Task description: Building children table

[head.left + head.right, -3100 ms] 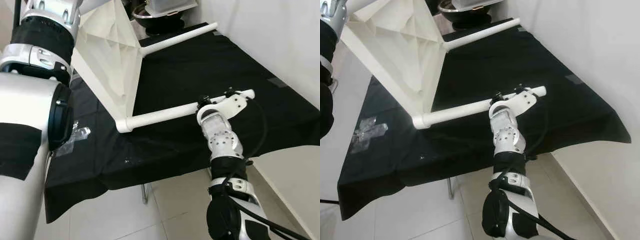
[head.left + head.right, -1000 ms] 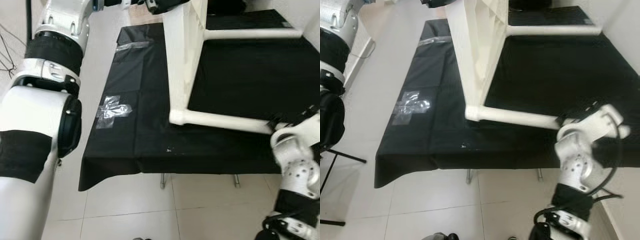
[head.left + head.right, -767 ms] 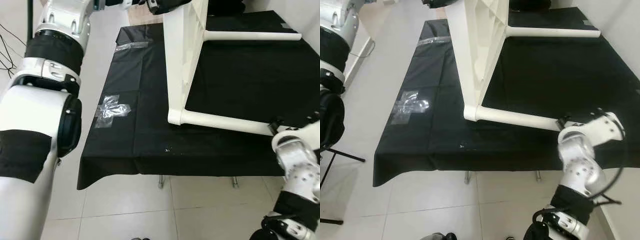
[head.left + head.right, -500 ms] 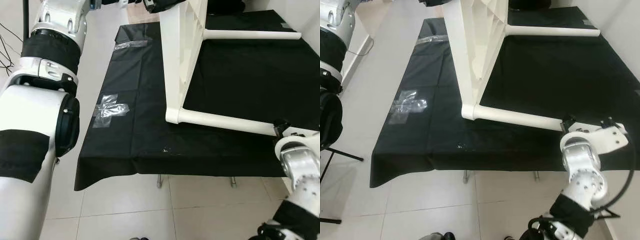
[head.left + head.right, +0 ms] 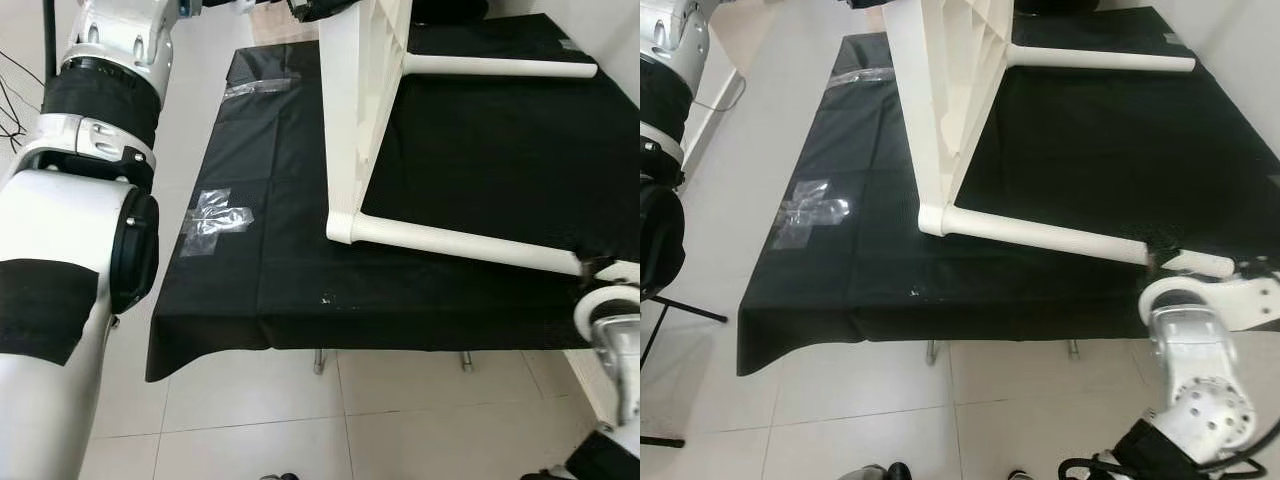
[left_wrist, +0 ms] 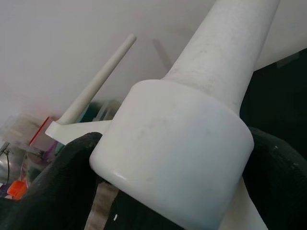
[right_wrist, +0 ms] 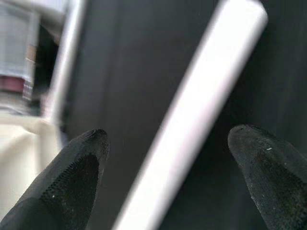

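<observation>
The white children's table (image 5: 940,90) lies on its side on a black-covered work table (image 5: 260,310), top panel on edge and legs level. My left gripper (image 6: 172,182) is shut on the collar of a far leg (image 6: 192,139); its black fingers (image 6: 57,191) press on both sides. At the top edge of the left eye view sits the left gripper (image 5: 320,8). The near leg (image 5: 1040,236) runs right toward my right gripper (image 5: 1168,258). In the right wrist view the right gripper (image 7: 168,163) is open, with the near leg (image 7: 192,120) between its fingers (image 7: 72,182) and touching neither.
A patch of clear tape (image 5: 215,215) sticks to the cloth at the left. The work table's front edge drops to a tiled floor (image 5: 250,420). A white wall (image 5: 1250,60) bounds the right side. A black stand foot (image 5: 670,310) crosses the floor at far left.
The camera has shifted slightly. My right wrist has risen slightly and slid outward along the near leg toward its free end. The left gripper still holds the table.
</observation>
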You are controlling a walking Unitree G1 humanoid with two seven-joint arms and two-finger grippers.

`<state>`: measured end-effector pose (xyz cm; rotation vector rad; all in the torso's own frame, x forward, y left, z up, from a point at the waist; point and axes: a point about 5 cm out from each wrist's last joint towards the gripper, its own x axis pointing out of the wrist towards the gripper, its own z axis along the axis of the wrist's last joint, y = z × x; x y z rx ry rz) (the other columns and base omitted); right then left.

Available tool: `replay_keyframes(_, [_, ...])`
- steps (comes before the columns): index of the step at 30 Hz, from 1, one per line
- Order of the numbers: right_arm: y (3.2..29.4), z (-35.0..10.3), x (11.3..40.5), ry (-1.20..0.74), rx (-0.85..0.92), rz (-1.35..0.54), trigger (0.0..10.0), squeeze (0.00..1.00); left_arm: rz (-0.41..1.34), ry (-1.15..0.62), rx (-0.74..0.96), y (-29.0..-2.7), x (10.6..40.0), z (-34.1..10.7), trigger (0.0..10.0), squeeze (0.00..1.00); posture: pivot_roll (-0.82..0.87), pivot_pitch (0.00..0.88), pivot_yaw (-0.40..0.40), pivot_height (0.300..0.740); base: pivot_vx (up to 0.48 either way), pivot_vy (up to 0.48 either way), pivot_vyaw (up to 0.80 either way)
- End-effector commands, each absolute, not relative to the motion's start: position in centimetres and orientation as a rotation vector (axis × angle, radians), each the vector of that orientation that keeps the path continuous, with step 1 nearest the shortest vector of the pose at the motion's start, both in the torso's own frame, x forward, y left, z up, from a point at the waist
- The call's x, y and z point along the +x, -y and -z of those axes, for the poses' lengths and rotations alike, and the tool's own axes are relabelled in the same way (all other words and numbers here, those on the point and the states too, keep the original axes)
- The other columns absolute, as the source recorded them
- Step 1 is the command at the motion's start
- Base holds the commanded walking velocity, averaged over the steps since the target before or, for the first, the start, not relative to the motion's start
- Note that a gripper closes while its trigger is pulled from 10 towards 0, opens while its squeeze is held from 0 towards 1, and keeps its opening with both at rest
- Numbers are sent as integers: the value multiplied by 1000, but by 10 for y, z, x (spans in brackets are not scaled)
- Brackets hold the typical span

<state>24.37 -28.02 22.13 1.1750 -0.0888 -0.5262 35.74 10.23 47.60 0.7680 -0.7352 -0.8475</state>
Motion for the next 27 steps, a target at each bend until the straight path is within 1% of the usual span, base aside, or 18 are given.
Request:
replay_keyframes(1, [281, -226, 237, 125, 1205, 520, 10000, 0, 842, 684, 779, -108, 363, -468, 10000, 0, -18, 210, 80, 740, 0, 0, 0])
replay_keyframes(2, [281, -228, 236, 132, 1209, 516, 10000, 0, 842, 684, 779, -108, 363, -468, 10000, 0, -18, 210, 80, 740, 0, 0, 0])
replay_keyframes(4, [276, -252, 234, 219, 1174, 415, 10000, 0, 845, 684, 774, -107, 363, -467, 10000, 0, -32, 204, 91, 740, 0, 0, 0])
replay_keyframes(6, [268, -265, 236, 224, 1050, 326, 10000, 0, 853, 693, 762, -105, 362, -467, 10000, 0, -37, 197, 93, 740, 0, 0, 0])
replay_keyframes(7, [268, -265, 236, 224, 1050, 326, 10000, 0, 853, 693, 762, -105, 362, -467, 10000, 0, -37, 197, 93, 740, 0, 0, 0])
replay_keyframes(8, [257, -266, 241, 192, 946, 263, 10000, 0, 889, 716, 705, -103, 358, -474, 10000, 0, -36, 195, 93, 740, 0, 0, 0])
replay_keyframes(9, [257, -266, 241, 192, 946, 263, 10000, 0, 889, 716, 705, -103, 358, -474, 10000, 0, -36, 195, 93, 740, 0, 0, 0])
replay_keyframes(12, [243, -264, 248, 136, 817, 213, 10000, 0, 957, 768, 606, -99, 349, -489, 10000, 0, -36, 185, 91, 740, 0, 0, 0])
replay_keyframes(14, [240, -263, 251, 127, 801, 192, 10000, 0, 980, 782, 581, -98, 345, -494, 10000, 0, -37, 177, 91, 740, 0, 0, 0])
replay_keyframes(17, [231, -260, 259, 79, 687, 147, 10000, 0, 1082, 805, 551, -97, 334, -502, 10000, 0, -35, 166, 88, 740, 0, 0, 0])
replay_keyframes(19, [229, -259, 261, 68, 660, 138, 10000, 0, 1103, 808, 550, -96, 332, -503, 10000, 0, -35, 166, 88, 740, 0, 0, 0])
replay_keyframes(21, [223, -259, 268, 64, 536, 103, 10000, 0, 1133, 812, 542, -99, 327, -504, 10000, 0, -36, 161, 84, 740, 0, 0, 0])
replay_keyframes(23, [217, -260, 273, 66, 412, 78, 10000, 0, 1127, 814, 530, -104, 324, -505, 10000, 0, -34, 153, 79, 740, 0, 0, 0])
replay_keyframes(24, [210, -261, 277, 75, 363, 58, 10000, 0, 1090, 824, 523, -111, 323, -505, 10000, 0, -35, 148, 75, 740, 0, 0, 0])
replay_keyframes(27, [198, -262, 282, 94, 293, 13, 10000, 0, 1002, 858, 516, -125, 320, -507, 10000, 0, -33, 145, 66, 740, 0, 0, 0])
